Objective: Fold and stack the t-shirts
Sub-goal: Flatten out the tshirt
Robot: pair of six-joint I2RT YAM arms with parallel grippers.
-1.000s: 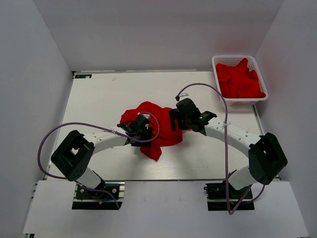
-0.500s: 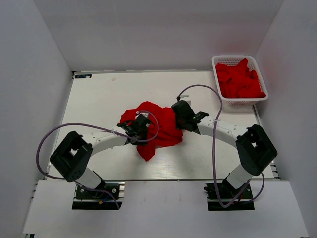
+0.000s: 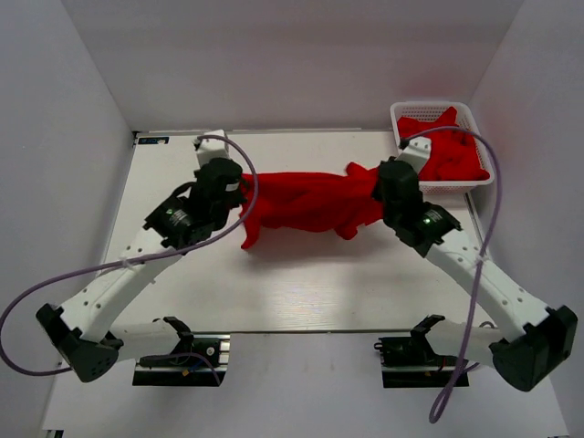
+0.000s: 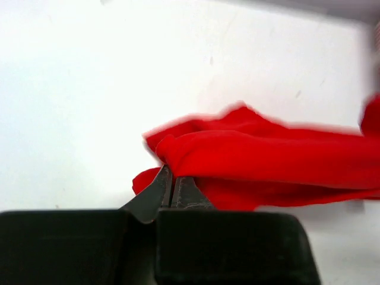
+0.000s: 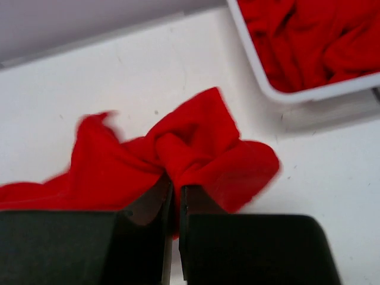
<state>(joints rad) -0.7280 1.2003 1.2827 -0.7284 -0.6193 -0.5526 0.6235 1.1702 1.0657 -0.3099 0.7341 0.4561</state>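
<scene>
Left gripper (image 4: 172,181), right gripper (image 5: 175,190) pinch t-shirt (image 3: 306,201) — pinched edges hidden.

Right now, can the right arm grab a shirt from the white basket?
Probably not yet. The right claw is shut on the stretched t-shirt. The basket sits close beside it with nothing between, so after letting go it likely could.

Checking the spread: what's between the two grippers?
One t-shirt, stretched from left gripper to right gripper, each shut on an end; top view shows it.
</scene>
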